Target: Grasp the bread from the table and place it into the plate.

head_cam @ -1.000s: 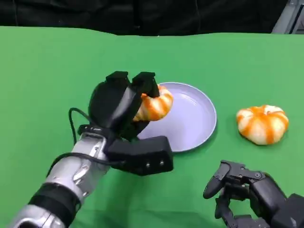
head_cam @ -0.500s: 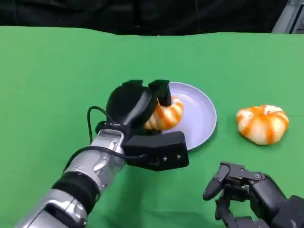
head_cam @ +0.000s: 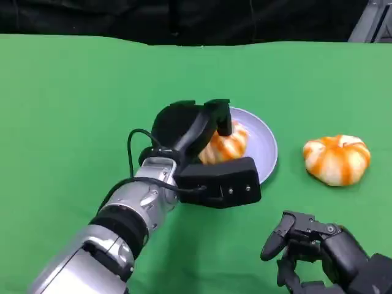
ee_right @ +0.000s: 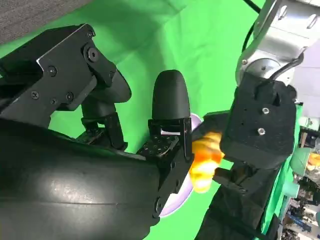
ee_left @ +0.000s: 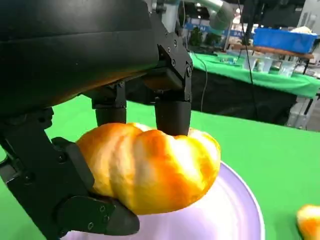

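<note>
My left hand (head_cam: 191,131) grips an orange-striped bread roll (head_cam: 225,146) and holds it over the lavender plate (head_cam: 264,150), just above its middle. In the left wrist view the black fingers (ee_left: 172,112) clamp the bread roll (ee_left: 150,170) from above and below, with the plate (ee_left: 230,215) close beneath it. A second bread roll (head_cam: 337,159) lies on the green table to the right of the plate. My right hand (head_cam: 318,248) rests low at the front right, fingers curled and holding nothing. The right wrist view shows the held roll (ee_right: 205,162) beside the left wrist.
The green table (head_cam: 73,110) stretches wide to the left and behind the plate. Its dark far edge (head_cam: 196,38) runs along the back. In the left wrist view, other green tables and a blue bin (ee_left: 282,40) stand beyond.
My left hand has carried the bread to the right, from the plate's left rim to over its middle. The right hand has stayed put.
</note>
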Controlling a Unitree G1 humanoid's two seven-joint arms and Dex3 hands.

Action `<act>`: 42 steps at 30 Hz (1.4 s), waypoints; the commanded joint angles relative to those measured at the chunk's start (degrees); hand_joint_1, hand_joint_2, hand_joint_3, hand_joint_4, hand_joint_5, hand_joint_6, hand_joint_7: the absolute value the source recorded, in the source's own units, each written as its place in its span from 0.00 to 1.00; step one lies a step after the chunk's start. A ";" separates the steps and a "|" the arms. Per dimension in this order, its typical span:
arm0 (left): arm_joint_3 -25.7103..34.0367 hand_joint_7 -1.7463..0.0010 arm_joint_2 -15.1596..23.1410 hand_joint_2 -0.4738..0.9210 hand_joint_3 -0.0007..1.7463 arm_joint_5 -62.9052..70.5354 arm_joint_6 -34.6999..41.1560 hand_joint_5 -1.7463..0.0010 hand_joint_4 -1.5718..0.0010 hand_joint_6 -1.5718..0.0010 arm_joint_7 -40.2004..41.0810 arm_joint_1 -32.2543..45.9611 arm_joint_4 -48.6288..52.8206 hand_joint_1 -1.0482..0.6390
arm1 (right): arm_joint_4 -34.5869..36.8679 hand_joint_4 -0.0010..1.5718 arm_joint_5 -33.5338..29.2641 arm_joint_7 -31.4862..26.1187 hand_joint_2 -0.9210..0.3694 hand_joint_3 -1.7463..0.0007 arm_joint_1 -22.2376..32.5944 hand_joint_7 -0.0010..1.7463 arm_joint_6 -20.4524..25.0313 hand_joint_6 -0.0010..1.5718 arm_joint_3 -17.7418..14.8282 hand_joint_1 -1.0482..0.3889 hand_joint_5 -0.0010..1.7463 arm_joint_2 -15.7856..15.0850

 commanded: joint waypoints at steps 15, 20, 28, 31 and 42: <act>-5.57 1.00 2.38 1.00 0.32 0.40 8.72 1.00 1.00 1.00 -24.36 -1.57 -3.88 0.09 | -0.33 0.48 0.26 -0.18 0.37 0.26 0.32 0.73 -0.31 0.47 -0.08 0.80 0.89 -0.55; -5.03 1.00 3.59 1.00 0.36 -0.93 9.62 1.00 1.00 1.00 -30.00 -1.28 -6.74 0.03 | -0.33 0.48 0.51 0.01 0.38 0.26 0.31 0.73 -0.03 0.47 -0.16 0.79 0.89 -0.58; -1.97 1.00 7.09 1.00 0.37 -4.97 7.72 1.00 1.00 0.99 -31.63 2.04 -15.47 0.00 | -0.33 0.48 0.30 -0.01 0.38 0.26 0.26 0.73 -0.15 0.47 -0.20 0.80 0.88 -0.75; -0.86 1.00 9.31 1.00 0.37 -5.98 7.55 1.00 1.00 0.99 -32.74 4.22 -20.87 0.00 | -0.38 0.48 0.42 0.00 0.37 0.27 0.30 0.73 0.02 0.47 -0.21 0.80 0.88 -0.69; 4.62 0.98 15.98 1.00 0.29 -11.63 5.56 0.99 0.98 0.96 -36.74 15.77 -40.20 0.08 | -0.40 0.48 0.89 0.31 0.36 0.27 0.41 0.73 -0.11 0.47 -0.49 0.80 0.88 -0.78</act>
